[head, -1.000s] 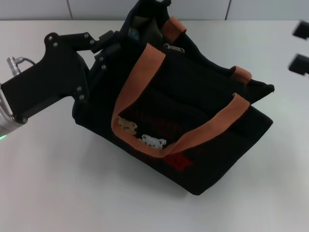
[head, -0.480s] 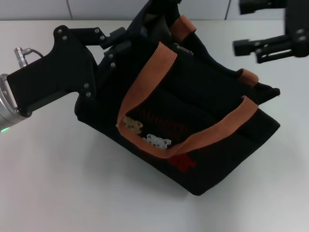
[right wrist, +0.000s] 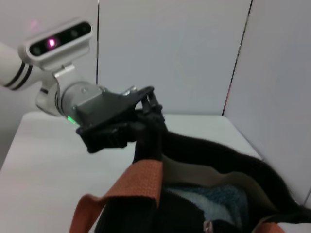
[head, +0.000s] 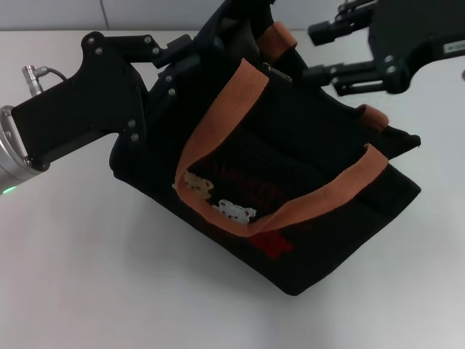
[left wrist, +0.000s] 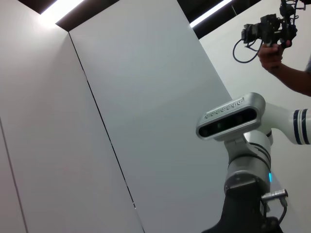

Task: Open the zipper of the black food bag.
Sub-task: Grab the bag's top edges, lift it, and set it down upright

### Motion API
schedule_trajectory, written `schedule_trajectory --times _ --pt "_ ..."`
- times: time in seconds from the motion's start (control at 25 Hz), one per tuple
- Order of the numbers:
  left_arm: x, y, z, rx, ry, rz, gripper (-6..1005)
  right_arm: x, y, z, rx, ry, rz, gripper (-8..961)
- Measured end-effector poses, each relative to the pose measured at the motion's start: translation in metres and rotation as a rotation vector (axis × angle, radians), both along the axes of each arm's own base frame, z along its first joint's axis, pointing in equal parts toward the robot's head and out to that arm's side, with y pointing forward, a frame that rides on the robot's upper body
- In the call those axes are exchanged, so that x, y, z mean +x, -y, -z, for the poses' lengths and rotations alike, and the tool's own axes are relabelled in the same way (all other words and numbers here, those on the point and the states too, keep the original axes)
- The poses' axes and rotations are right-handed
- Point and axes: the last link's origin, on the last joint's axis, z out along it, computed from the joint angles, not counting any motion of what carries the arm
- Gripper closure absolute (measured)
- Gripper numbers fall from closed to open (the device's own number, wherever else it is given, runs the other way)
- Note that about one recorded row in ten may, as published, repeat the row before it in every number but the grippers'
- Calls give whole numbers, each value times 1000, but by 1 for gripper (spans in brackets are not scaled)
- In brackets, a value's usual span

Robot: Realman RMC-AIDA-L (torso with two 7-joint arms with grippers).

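Note:
The black food bag [head: 290,167] lies tilted on the white table, with orange-brown handles [head: 211,123] and bear patches on its front. My left gripper [head: 178,62] is shut on the bag's far left top corner, also seen in the right wrist view [right wrist: 148,114]. The silver zipper [head: 276,73] pull rests on the top edge, and shows low in the right wrist view [right wrist: 208,226]. My right gripper [head: 323,52] hovers open just right of the pull, apart from it. The bag's mouth [right wrist: 218,155] gapes near the held end, showing grey lining.
The white table [head: 87,276] spreads out in front and to the left of the bag. A panelled wall stands behind. The left wrist view shows only walls, my right arm [left wrist: 228,116] and a person's hand with a camera rig [left wrist: 269,36].
My right gripper has come in from the upper right and moved left toward the bag's top edge. The left gripper and the bag have barely shifted.

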Motion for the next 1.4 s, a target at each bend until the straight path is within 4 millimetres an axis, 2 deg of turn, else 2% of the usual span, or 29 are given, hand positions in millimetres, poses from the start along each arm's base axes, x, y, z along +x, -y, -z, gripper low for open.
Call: schedule_trajectory --times 0.2,0.52,0.96,1.16,1.28,1.36,1.4 --pt "1 0 0 4 0 3 895 -4 -2 18 -20 51 2 436" --pt "3 1 2 -6 -8 25 895 -13 -6 37 -28 104 -6 474" --pt "8 0 3 -3 -16 55 895 -32 -10 46 42 170 -39 527" --pt "9 1 3 -5 -11 67 896 -34 -9 49 65 200 -56 784" --pt "10 1 2 -2 -9 73 896 -34 -8 45 69 190 -41 888" --pt "10 1 2 -2 -9 73 896 -32 -7 28 86 159 0 957" --pt "10 1 1 3 -9 79 896 -32 -7 28 86 159 0 956"
